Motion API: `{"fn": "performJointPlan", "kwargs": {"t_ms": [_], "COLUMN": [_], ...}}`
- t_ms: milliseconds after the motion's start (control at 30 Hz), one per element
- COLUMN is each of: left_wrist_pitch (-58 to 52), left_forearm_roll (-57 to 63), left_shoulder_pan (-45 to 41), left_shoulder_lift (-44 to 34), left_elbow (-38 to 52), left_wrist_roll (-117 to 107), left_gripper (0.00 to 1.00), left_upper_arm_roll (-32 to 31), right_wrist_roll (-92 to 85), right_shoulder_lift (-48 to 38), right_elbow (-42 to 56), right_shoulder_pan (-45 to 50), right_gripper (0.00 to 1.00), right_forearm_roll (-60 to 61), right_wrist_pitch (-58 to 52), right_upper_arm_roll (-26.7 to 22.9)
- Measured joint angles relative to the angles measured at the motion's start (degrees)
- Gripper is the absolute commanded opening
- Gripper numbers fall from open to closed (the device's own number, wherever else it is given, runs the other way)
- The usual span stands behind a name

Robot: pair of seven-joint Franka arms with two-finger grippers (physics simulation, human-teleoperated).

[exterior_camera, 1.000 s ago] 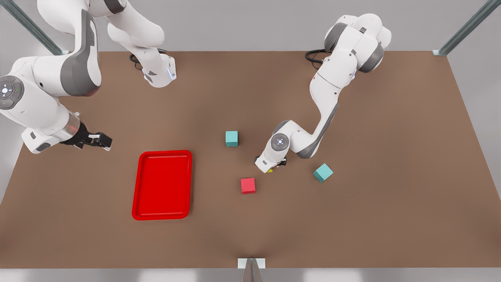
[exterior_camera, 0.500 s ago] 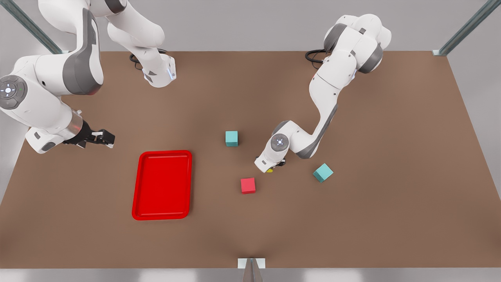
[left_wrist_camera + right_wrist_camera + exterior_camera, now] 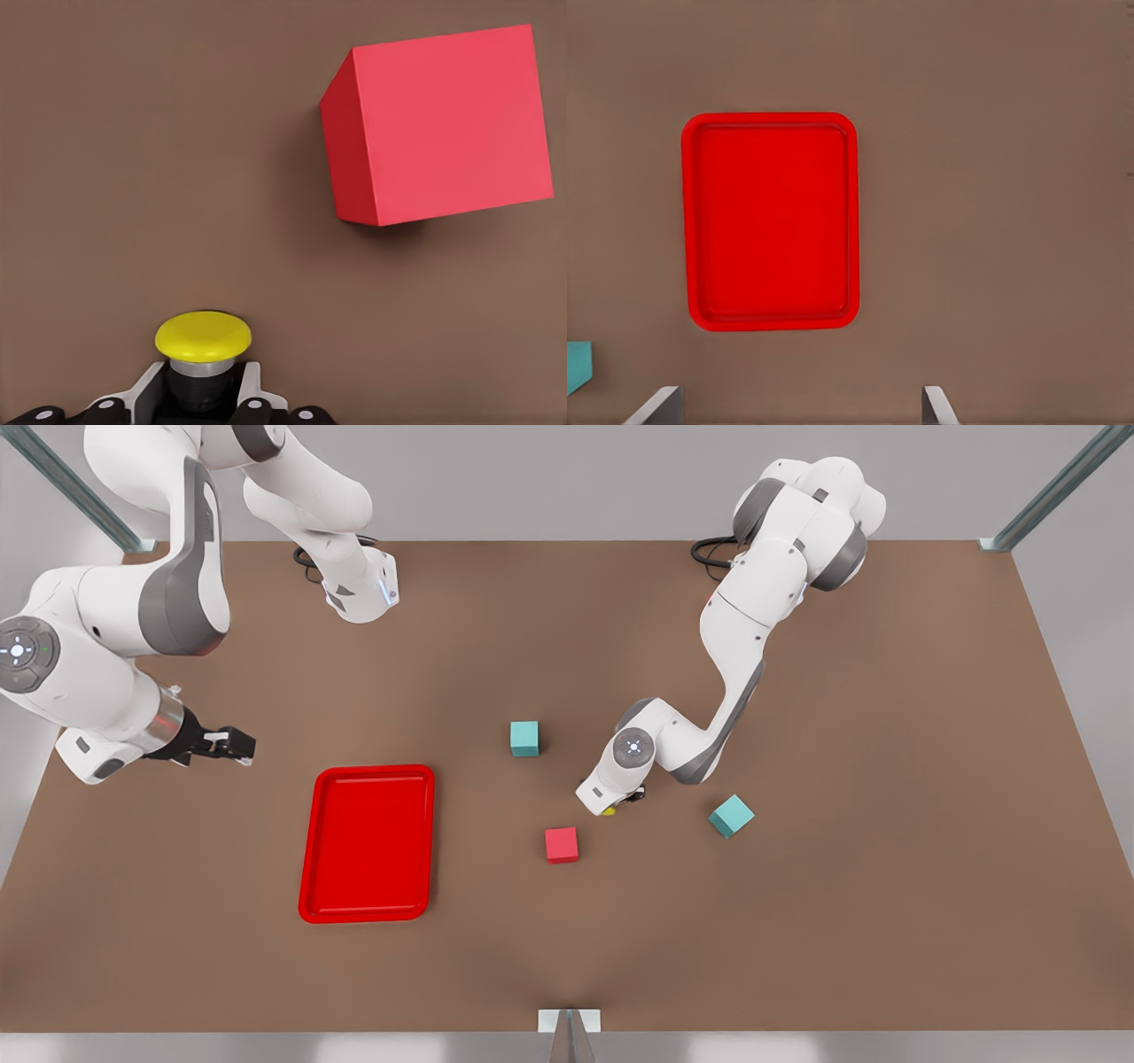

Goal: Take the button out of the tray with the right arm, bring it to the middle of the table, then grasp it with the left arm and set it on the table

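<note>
The tiny yellow-capped push-button on its dark base (image 3: 203, 354) sits low over the brown tabletop (image 3: 797, 921) near the middle, pinched in the left hand (image 3: 611, 808), right next to a red cube (image 3: 562, 845). The flat bright red tray (image 3: 368, 842) sits off toward the front view's left. The right hand (image 3: 232, 745) hangs above the tabletop beside it, fingers (image 3: 656, 407) spread wide, just waiting.

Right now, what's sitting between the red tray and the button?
In the front view, only bare table between the tray and the button; the red cube sits just below that line.
</note>
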Motion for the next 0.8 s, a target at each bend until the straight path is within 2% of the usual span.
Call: {"fn": "performJointPlan", "kwargs": {"t_ms": [800], "left_wrist_pitch": [-0.32], "left_forearm_roll": [0.09], "left_shoulder_pan": [-0.01], "left_shoulder_lift": [0.48], "left_elbow": [0.65], "left_wrist_roll": [0.44], "left_gripper": [0.49], "left_upper_arm_roll": [0.37], "right_wrist_roll": [-0.61], "right_shoulder_lift": [0.64], "right_elbow": [0.65], "right_shoulder_pan": [0.52], "right_gripper": [1.0], "right_forearm_roll": [-0.96], "right_wrist_pitch": [2.55], "right_upper_arm_roll": [0.0]}}
